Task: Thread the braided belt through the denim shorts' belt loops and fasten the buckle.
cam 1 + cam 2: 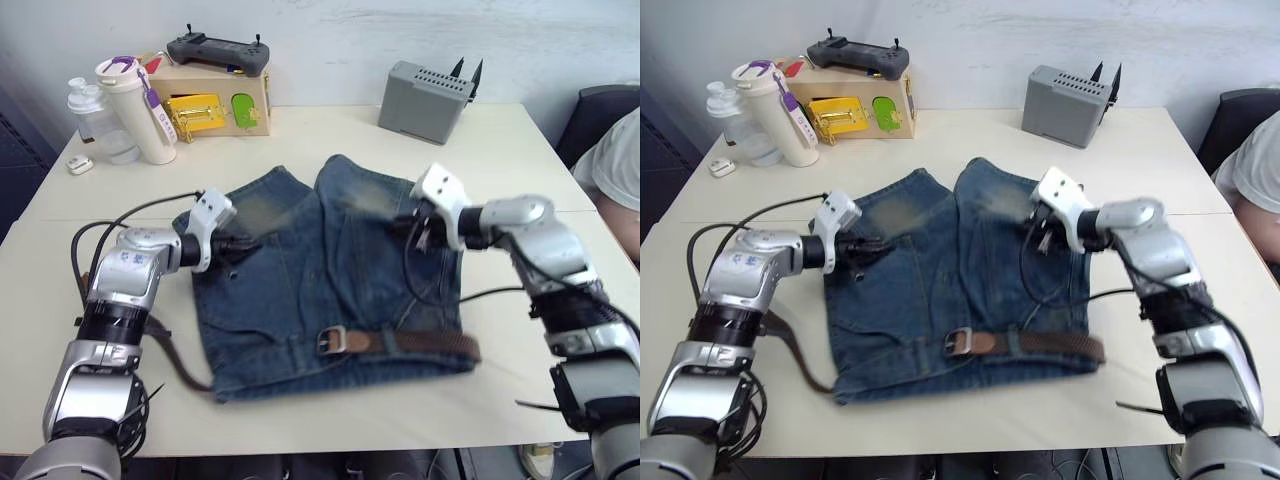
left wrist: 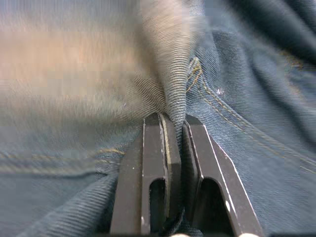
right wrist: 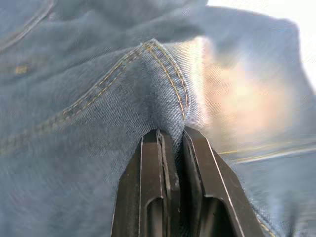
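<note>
The denim shorts (image 1: 330,270) lie flat mid-table, waistband toward me and legs pointing away. The braided belt (image 1: 430,343) runs along the waistband, and its silver buckle (image 1: 332,340) sits near the middle beside a tan piece. A further length of the belt (image 1: 172,355) trails off the shorts' left side onto the table. My left gripper (image 2: 172,118) is shut on a raised fold of denim at the left leg. At the right leg, a stitched fold is pinched in my right gripper (image 3: 171,132), which is also shut. I cannot make out the belt loops.
At the back left stand a cardboard box (image 1: 215,105) with a black controller (image 1: 218,50) on top, a white tumbler (image 1: 135,110) and a clear bottle (image 1: 95,120). A grey device (image 1: 425,100) sits at the back. A person's sleeve (image 1: 618,160) shows at the right edge.
</note>
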